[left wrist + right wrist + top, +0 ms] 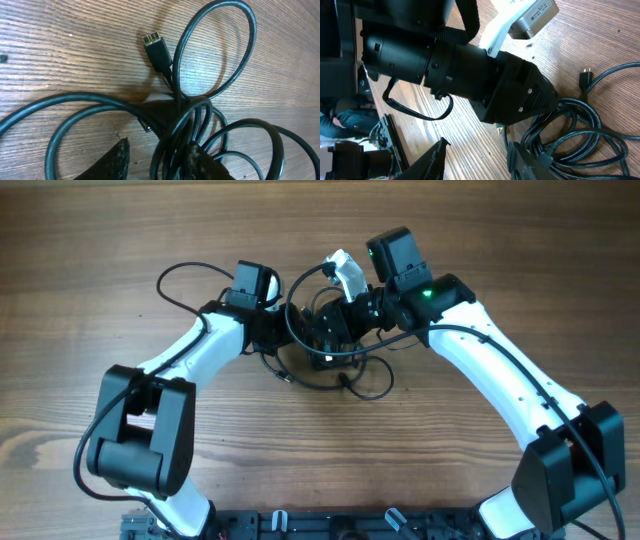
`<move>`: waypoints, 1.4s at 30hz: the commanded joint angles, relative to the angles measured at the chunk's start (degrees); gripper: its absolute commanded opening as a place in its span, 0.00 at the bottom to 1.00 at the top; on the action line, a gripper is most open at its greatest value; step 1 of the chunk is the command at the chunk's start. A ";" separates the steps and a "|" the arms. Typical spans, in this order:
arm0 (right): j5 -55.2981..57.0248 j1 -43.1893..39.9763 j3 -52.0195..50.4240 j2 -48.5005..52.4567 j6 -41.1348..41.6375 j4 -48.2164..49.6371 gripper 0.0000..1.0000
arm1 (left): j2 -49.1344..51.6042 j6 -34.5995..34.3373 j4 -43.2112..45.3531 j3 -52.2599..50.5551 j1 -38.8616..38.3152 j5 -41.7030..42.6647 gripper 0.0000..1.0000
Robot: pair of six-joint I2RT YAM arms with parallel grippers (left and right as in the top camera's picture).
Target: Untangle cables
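While looking down, found the cables (176,112) clumped midway between the counter's (100,240) left and right edges. Saw the left gripper (157,147) partly open astride several strands, not pinching them. Noted the right gripper (477,146) partly open too, holding nothing, loops lying well below it.

The cables (185,115) lie clumped on the table (500,240), my left gripper (160,162) straddling the clump from the left, my right gripper (480,162) well above it, in from the right.
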 commanded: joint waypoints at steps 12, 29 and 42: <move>0.11 -0.02 1.07 -0.09 -1.05 0.02 0.42 | 3.80 -2.19 4.92 0.55 -0.44 1.05 0.12; 14.69 7.15 1.07 -0.02 2.25 4.22 0.42 | -4.63 -21.40 5.11 0.61 10.23 42.07 0.04; 19.23 7.15 1.07 3.30 2.27 2.25 0.17 | -4.63 -22.18 5.64 0.61 10.25 45.59 0.10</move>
